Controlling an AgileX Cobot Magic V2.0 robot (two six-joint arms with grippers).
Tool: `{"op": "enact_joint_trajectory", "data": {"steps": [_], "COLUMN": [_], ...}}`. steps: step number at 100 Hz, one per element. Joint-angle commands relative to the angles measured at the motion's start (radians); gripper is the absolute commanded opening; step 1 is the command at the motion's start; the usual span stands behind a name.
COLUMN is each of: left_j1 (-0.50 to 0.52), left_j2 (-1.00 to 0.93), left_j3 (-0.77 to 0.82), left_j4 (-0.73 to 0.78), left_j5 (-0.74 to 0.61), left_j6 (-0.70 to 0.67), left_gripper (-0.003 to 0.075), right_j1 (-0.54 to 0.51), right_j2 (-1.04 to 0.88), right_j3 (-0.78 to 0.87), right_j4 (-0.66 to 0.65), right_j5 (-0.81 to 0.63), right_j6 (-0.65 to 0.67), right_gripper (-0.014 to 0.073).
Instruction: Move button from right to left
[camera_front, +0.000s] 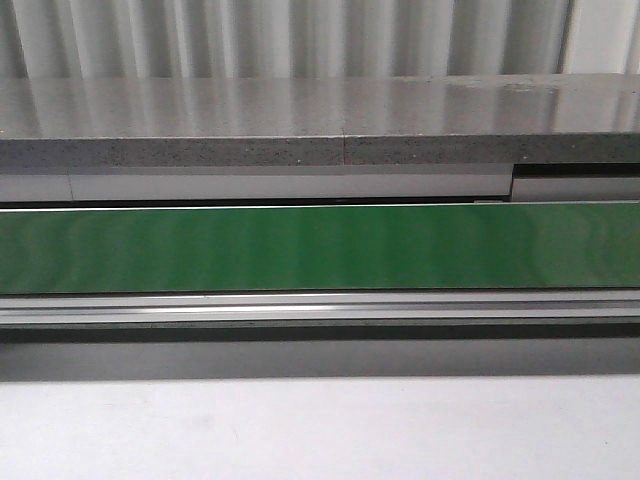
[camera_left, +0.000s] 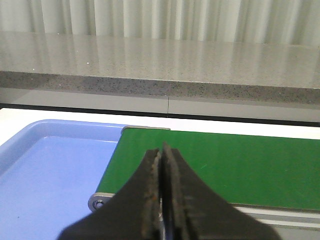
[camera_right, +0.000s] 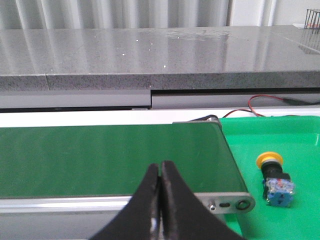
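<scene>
My front camera looks straight ahead, low and close, across the green belt (camera_front: 320, 248) to the grey counter (camera_front: 320, 120) behind. Both wrist cameras face likewise: the left over the belt's left end, the right over its right end.

Left gripper (camera_left: 161, 150): two black, tapering fingers (camera_left: 137, 200), matte, with rough brownish wear along the inner edges of the jaws; right gripper (camera_right: 160, 167): same black wedge-shaped fingers (camera_right: 182, 215), smoother, a glint of metal low between them.
</scene>
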Motion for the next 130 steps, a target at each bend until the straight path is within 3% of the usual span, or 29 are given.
{"op": "enact_joint_trajectory", "data": {"steps": [1, 34, 65, 72, 81, 89, 100, 112, 130], "left_j1": [0.001, 0.001, 0.001, 0.001, 0.001, 0.001, 0.001, 0.001, 0.001], "left_j2": [-0.035, -0.035, -0.035, -0.035, -0.035, -0.035, -0.035, -0.035, -0.035], "left_j3": [0.025, 0.025, 0.025, 0.025, 0.025, 0.025, 0.025, 0.025, 0.025], "left_j4": [0.0, 0.0, 0.0, 0.0, 0.0, 0.0, 0.0, 0.0, 0.0], "left_j5": [-0.076, -0.076, -0.076, -0.076, -0.076, -0.076, -0.076, -0.076, -0.076], "left_j6": [-0.002, -0.002, -0.002, -0.002, -0.002, -0.002, -0.002, -0.002, -0.002], "left_gripper": [-0.002, -0.002, -0.002, -0.002, -0.002, -0.002, -0.002, -0.002, -0.002], "right_j1": [-0.006, -0.006, -0.006, -0.006, -0.006, -0.006, -0.01, -0.044, -0.186], "right_j2": [0.049, 0.399, 0.674, 0.733, 0.793, 0.833, 0.872, 0.917, 1.023], "right_j3": [-0.131, -0.427, -0.541, -0.575, -0.619, -0.655, -0.702, -0.758, -0.863], "right_j4": [-0.01, -0.01, 0.002, 0.005, 0.007, 0.007, 0.006, -0.006, -0.03], "right_j5": [0.048, 0.44, 0.568, 0.6, 0.618, 0.619, 0.618, 0.641, 0.683], "right_j6": [-0.008, -0.008, -0.008, -0.008, -0.008, -0.007, 0.017, 0.028, 0.03], "right_gripper": [-0.0066, -0.0066, -0.0052, 0.0003, 0.0141, 0.0331, 0.0528, 0.0551, 0.0551]}}
